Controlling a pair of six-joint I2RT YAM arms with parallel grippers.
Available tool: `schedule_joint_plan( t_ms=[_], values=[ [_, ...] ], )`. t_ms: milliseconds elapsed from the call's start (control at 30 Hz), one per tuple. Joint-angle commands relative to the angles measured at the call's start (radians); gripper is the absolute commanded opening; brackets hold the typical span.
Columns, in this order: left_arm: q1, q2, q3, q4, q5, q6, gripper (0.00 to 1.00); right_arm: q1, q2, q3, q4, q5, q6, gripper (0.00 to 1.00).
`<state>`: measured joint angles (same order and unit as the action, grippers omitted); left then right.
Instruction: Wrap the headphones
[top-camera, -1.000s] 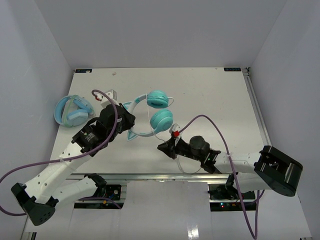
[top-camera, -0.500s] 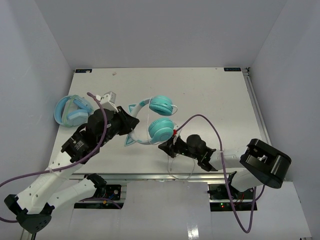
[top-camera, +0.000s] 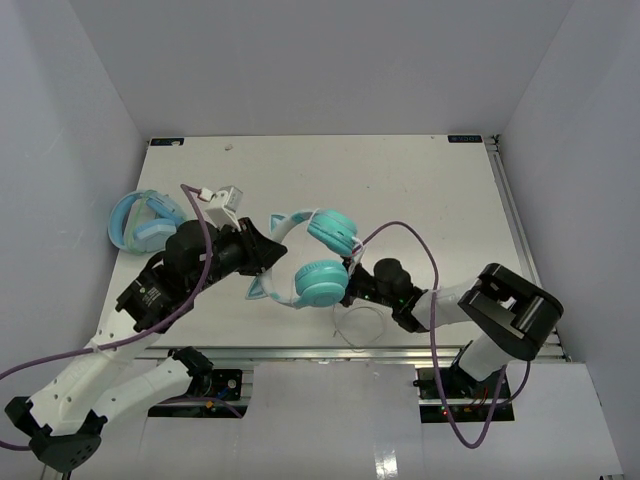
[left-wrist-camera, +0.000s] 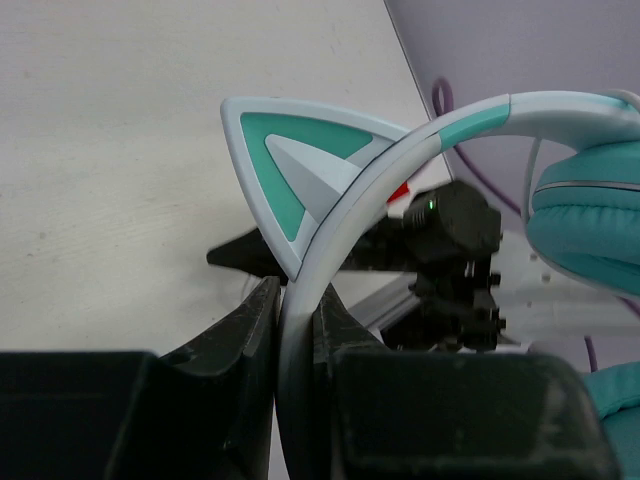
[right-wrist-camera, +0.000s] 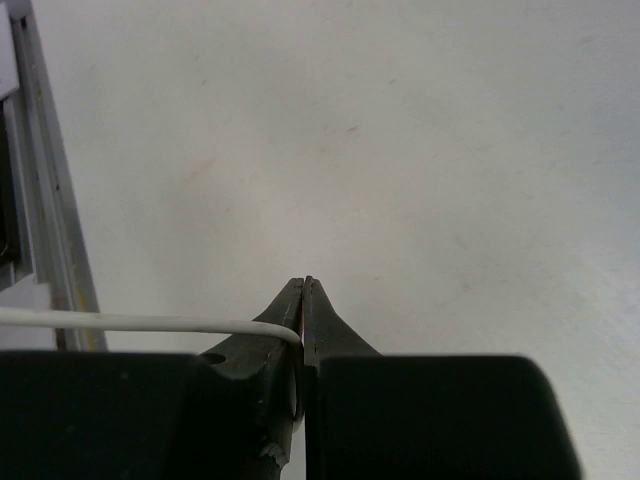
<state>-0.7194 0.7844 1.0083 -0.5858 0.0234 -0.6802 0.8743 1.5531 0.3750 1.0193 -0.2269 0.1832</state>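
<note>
left gripper (left-wrist-camera: 297, 330) clamping headphones (top-camera: 318, 280) by headband, carried nearer since before; right gripper (right-wrist-camera: 303, 300) pinching cable (right-wrist-camera: 130, 322), lowered

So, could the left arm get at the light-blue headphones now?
Probably not yet. The light-blue headphones lie beside it with nothing between, but the left gripper is shut on the headband of the teal headphones, so it must release first.

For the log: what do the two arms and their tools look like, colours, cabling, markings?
The left arm and right arm have white link shells and bulky black joint housings. A purple cable loops loosely along each. The left tool and right tool are black, with tapered, pointed fingers. A small green light shows on the right wrist. No lettering is readable.
</note>
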Motion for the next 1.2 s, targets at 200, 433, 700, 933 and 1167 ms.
schedule_joint_plan(
  t_ms=[200,433,700,933,1167],
  values=[
    [0.000,0.151,0.060,-0.027,0.325,0.429,0.00,-0.264,-0.248,0.359,-0.599,-0.085,-0.061,0.08],
    [-0.001,0.266,0.023,-0.077,0.024,0.534,0.00,-0.273,-0.325,0.593,-0.999,-0.033,-0.130,0.08],
    [-0.018,0.346,0.028,-0.041,-0.269,0.582,0.00,-0.273,-0.297,0.689,-1.131,-0.107,-0.172,0.08],
    [-0.040,0.409,0.061,-0.034,-0.503,0.593,0.00,-0.271,-0.280,0.697,-1.129,-0.229,-0.170,0.08],
    [-0.061,0.480,0.092,-0.066,-0.749,0.513,0.00,-0.230,-0.275,0.688,-1.067,-0.341,-0.105,0.08]
  ],
)
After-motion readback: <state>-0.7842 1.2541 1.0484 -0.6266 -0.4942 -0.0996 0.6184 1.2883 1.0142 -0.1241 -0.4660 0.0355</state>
